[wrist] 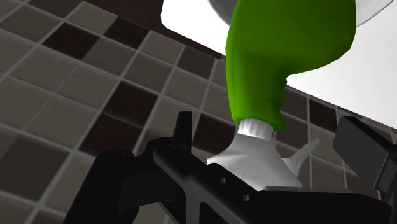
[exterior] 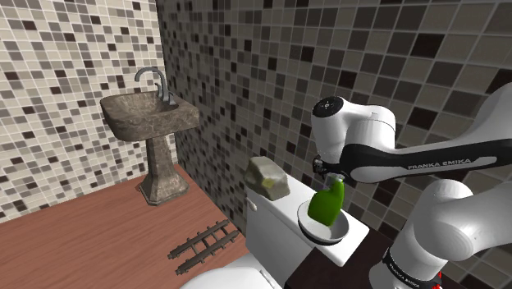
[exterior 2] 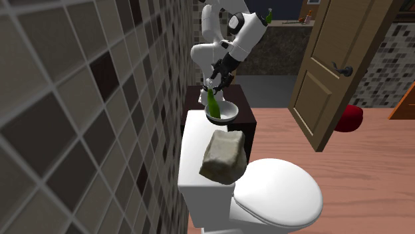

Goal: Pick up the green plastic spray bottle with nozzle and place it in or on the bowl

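The green spray bottle (exterior: 328, 205) with a white nozzle stands in the grey bowl (exterior: 338, 236) on the toilet tank lid, leaning slightly. In the second exterior view the bottle (exterior 2: 213, 103) rises out of the bowl (exterior 2: 228, 114) by the tiled wall. My black gripper (exterior: 331, 174) is just above the bottle's top, also seen from the far side as the gripper (exterior 2: 217, 78). In the wrist view the gripper (wrist: 268, 132) is open: the white nozzle (wrist: 257, 162) sits between the fingers (wrist: 183, 130) with a gap on each side of it.
A rough stone-like block (exterior: 267, 177) lies on the white tank lid (exterior: 275, 215) beside the bowl. Tiled wall (exterior: 246, 74) runs close behind. A pedestal sink (exterior: 152, 123) and a dark rack (exterior: 201, 243) on the floor are farther off. A wooden door (exterior 2: 339, 60) stands open.
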Robot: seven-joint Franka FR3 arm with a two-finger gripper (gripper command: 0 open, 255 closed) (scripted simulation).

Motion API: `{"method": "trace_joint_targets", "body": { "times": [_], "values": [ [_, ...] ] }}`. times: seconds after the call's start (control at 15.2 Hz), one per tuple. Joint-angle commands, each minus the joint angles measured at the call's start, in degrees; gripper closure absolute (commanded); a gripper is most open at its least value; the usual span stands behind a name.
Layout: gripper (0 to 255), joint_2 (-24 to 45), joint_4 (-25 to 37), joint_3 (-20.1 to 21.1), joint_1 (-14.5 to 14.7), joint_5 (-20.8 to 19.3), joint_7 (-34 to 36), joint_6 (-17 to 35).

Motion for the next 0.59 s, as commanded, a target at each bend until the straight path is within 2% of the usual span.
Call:
{"method": "trace_joint_targets", "body": {
  "times": [0.0, 0.26, 0.53],
  "values": [
    [0, 0.0, 0.0, 0.0, 0.0, 0.0, 0.0, 0.0],
    [0, 0.6, 7.2, 1.7, 0.9, 1.8, -0.2, -7.1],
    [0, 0.6, 7.2, 1.7, 0.9, 1.8, -0.2, -7.1]
  ]
}}
